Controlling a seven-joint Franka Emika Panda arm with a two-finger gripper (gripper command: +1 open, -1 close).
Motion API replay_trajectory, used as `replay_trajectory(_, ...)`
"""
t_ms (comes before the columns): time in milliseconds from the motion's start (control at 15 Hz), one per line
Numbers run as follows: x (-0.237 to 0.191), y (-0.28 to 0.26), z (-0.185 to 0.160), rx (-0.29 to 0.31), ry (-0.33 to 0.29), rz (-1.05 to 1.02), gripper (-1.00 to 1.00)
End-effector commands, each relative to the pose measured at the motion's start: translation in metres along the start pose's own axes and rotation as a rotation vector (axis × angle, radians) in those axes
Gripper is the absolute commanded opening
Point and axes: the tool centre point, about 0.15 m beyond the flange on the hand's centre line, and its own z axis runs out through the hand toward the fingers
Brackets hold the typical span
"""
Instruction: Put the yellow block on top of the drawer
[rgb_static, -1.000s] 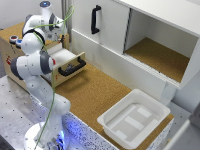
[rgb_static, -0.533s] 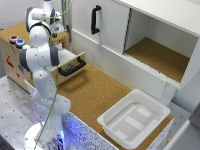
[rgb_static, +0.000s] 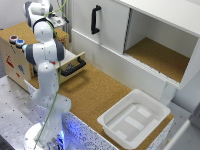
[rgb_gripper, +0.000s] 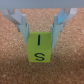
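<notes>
Nearest in the exterior view, the white plastic tub sits on the cork-brown floor at the right. Further back on the left, my white arm rises in front of the drawer, whose pull-out tray with its black bar handle stands open toward the right. 3 round buttons show on the unit's near left edge. Behind, at the far side, stands the large white cabinet with its vertical black handle.

My gripper is up over the drawer's cork top. My 2 fingers are clamped on the yellow block, one on each side. The block sits low against the cork; I cannot tell whether it touches.
</notes>
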Motion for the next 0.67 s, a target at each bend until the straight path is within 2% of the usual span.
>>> replay_trajectory(0,0.012,0.004,0.024,-0.022,-0.131,-0.034,1.00)
replay_trajectory(133,0.011,0.006,0.017,-0.029,-0.120,-0.021,1.00)
replay_trajectory(600,-0.005,-0.003,-0.059,-0.074,0.006,0.033,1.00)
